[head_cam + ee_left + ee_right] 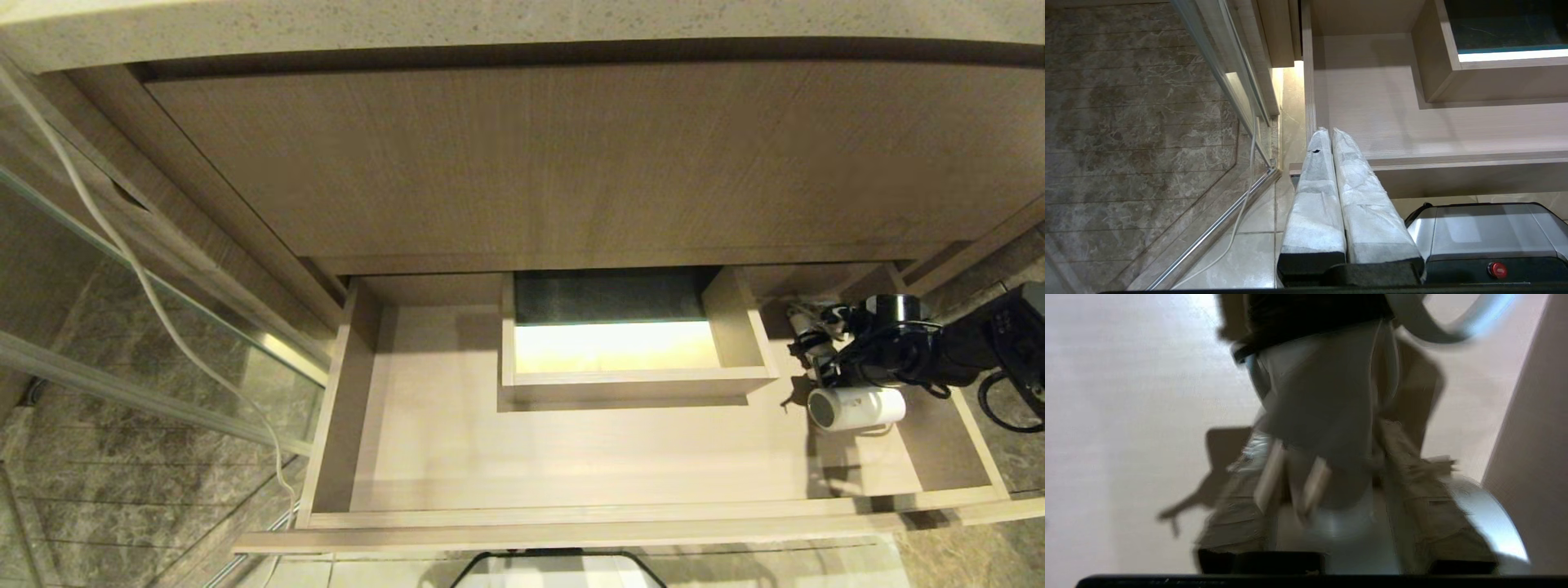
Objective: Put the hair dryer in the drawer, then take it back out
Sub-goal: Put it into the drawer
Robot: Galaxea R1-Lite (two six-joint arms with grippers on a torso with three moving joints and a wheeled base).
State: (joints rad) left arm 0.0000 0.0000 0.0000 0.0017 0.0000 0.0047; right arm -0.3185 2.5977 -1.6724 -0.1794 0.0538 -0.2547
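So the hair dryer (857,407) is seen inside the open drawer (571,457) at about 3 o'clock, with the right gripper's (1331,498) jaws opening over it; left gripper's (1331,134) jaws are pressed together, parked outside

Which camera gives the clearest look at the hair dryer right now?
The head view: the hair dryer shows whole, white barrel and dark grille, at the right end of the open drawer beside the right end effector. The right wrist view shows only a blurred close-up between the fingers. The left wrist view misses it.
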